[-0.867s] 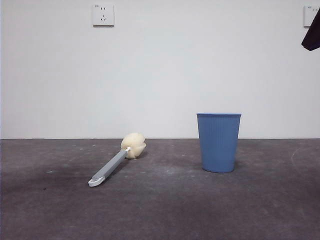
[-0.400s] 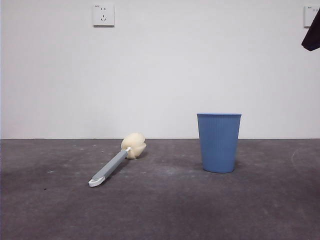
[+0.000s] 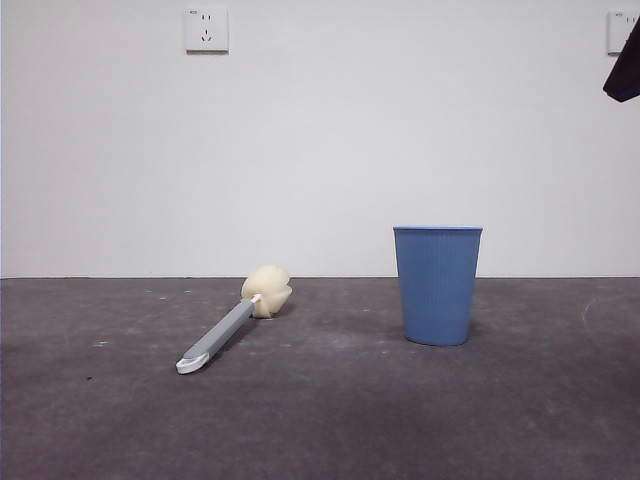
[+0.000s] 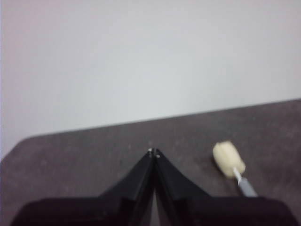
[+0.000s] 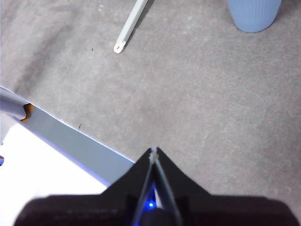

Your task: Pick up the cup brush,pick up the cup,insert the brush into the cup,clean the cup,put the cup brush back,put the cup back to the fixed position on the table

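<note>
The cup brush [image 3: 232,325] lies flat on the table [image 3: 330,420], left of centre, its cream sponge head [image 3: 268,291] toward the wall and its white tip toward the camera. The light blue cup [image 3: 437,284] stands upright right of centre. My left gripper [image 4: 154,152] is shut and empty, off the table surface, with the sponge head [image 4: 228,158] to one side ahead of it. My right gripper [image 5: 154,150] is shut and empty, high above the table's front edge; the brush handle [image 5: 131,26] and the cup's base [image 5: 254,14] lie far ahead of it.
A black arm tip [image 3: 624,68] shows at the top right corner of the front view. A white wall with two sockets [image 3: 206,29] stands behind the table. The table's edge with a pale strip [image 5: 70,141] runs below the right gripper.
</note>
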Controlling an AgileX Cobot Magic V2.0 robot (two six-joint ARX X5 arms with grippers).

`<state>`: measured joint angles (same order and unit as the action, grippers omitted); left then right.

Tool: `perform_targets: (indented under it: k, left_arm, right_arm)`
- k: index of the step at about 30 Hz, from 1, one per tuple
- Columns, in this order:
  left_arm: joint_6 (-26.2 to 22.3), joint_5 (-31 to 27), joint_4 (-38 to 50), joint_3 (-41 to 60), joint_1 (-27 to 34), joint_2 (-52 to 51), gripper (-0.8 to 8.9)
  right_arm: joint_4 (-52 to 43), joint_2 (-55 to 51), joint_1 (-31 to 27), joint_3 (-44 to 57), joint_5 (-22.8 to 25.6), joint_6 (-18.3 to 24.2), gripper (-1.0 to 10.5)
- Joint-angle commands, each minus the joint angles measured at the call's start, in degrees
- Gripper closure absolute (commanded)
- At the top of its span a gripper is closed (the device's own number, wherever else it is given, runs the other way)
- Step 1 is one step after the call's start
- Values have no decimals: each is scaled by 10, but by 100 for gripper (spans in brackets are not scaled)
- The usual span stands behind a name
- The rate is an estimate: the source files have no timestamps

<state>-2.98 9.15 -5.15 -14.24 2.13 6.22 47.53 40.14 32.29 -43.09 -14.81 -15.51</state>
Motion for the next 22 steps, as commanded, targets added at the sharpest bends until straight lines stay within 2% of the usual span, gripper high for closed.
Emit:
perform_targets:
  k: [1, 6, 10, 14, 22]
  left_arm:
    - [0, -1, 7, 52, 8, -31, 817]
    - [4, -1, 8, 113, 10, -62, 817]
    - [26, -1, -7, 141, 10, -61, 817]
    - [28, -16, -48, 141, 10, -61, 817]
    - [32, -15, -47, 141, 10, -61, 817]
  right_arm:
    - [-3, -1, 1, -1, 2, -4, 945]
    - [-3, -1, 1, -1, 2, -4, 945]
    - [-3, -1, 1, -1, 2, -4, 945]
    - [-3, -1, 1, -1, 2, -4, 945]
    - [-3, -1, 1, -1, 2, -4, 945]
